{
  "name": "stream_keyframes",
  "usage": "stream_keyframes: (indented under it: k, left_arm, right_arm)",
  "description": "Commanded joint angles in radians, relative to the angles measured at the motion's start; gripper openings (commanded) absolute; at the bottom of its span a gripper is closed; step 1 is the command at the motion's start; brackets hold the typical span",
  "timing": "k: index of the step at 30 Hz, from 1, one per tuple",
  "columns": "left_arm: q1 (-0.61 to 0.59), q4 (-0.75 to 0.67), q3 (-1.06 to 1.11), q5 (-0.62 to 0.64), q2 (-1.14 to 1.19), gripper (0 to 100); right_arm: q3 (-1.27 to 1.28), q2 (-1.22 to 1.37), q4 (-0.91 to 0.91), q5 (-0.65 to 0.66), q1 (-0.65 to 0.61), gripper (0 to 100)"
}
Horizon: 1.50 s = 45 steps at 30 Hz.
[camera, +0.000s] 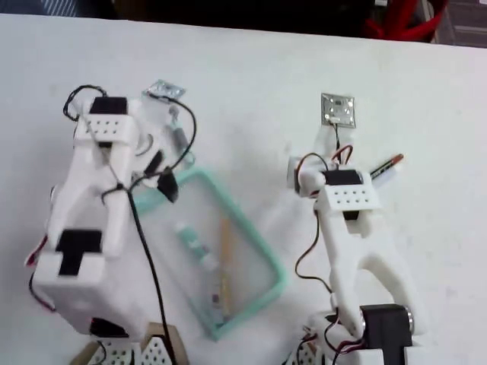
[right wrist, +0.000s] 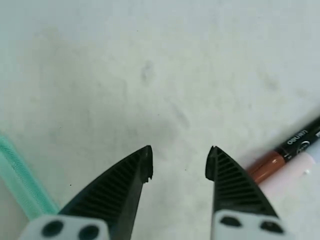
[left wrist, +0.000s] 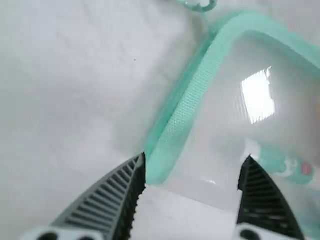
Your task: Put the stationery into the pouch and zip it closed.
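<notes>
A clear pouch (camera: 247,228) with a teal zipper border lies flat at the table's middle. Inside it are a white tube (camera: 194,247) and a wooden pencil (camera: 224,255). My left gripper (left wrist: 192,172) is open and low over the pouch's far left corner, one finger (left wrist: 117,192) just outside the teal border (left wrist: 185,107), the other over the clear panel. The zipper pull (left wrist: 200,5) lies on the table beyond that corner. My right gripper (right wrist: 179,160) is open over bare table between the pouch border (right wrist: 20,187) and a brown and black pen (right wrist: 285,150), touching neither. The pen (camera: 386,166) lies beside the right arm.
Two small camera boards are held above the white table, one (camera: 163,91) by the left arm and one (camera: 337,110) by the right arm. Black cables hang over the pouch's left side. Arm bases stand along the table's front edge.
</notes>
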Motion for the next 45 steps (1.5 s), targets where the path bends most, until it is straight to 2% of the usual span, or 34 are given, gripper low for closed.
stream_keyframes:
  k: [1, 3, 6, 10, 14, 19, 29, 32, 37, 41, 45]
  left_arm:
    - [0.002, 0.138, -0.215, -0.175, 0.186, 31]
    - [-0.001, 0.209, -0.364, -0.196, 0.306, 31]
    - [-0.012, 0.226, -0.526, -0.195, 0.443, 31]
    - [0.041, 0.222, -0.493, -0.252, 0.493, 31]
    - [-0.031, 0.229, -0.614, -0.245, 0.456, 31]
    - [-0.016, 0.215, -0.459, -0.351, 0.435, 31]
    - [0.056, 0.221, -0.345, -0.353, 0.433, 30]
    - [0.094, 0.221, -0.318, -0.353, 0.432, 24]
    - [0.153, 0.222, -0.327, -0.368, 0.423, 3]
    - [0.159, 0.224, -0.336, -0.365, 0.4, 2]
    - [0.151, 0.224, -0.373, -0.308, 0.251, 2]
  right_arm:
    - [-0.008, -0.007, -0.016, 0.011, -0.007, 17.3]
    - [-0.008, -0.007, -0.016, 0.011, -0.007, 17.3]
    - [-0.008, -0.007, -0.016, 0.011, -0.007, 17.3]
    - [-0.005, -0.007, -0.038, 0.011, -0.007, 17.3]
    - [-0.005, -0.007, -0.038, 0.011, -0.007, 17.3]
    - [-0.005, -0.007, -0.038, 0.011, -0.008, 17.3]
    - [-0.005, -0.007, -0.038, 0.011, -0.008, 17.3]
    - [-0.005, -0.007, -0.038, 0.011, -0.008, 17.3]
    - [-0.005, -0.007, -0.038, 0.011, -0.007, 17.3]
    - [-0.005, -0.007, -0.038, 0.011, -0.007, 17.3]
    - [-0.005, -0.007, -0.038, 0.011, -0.007, 17.3]
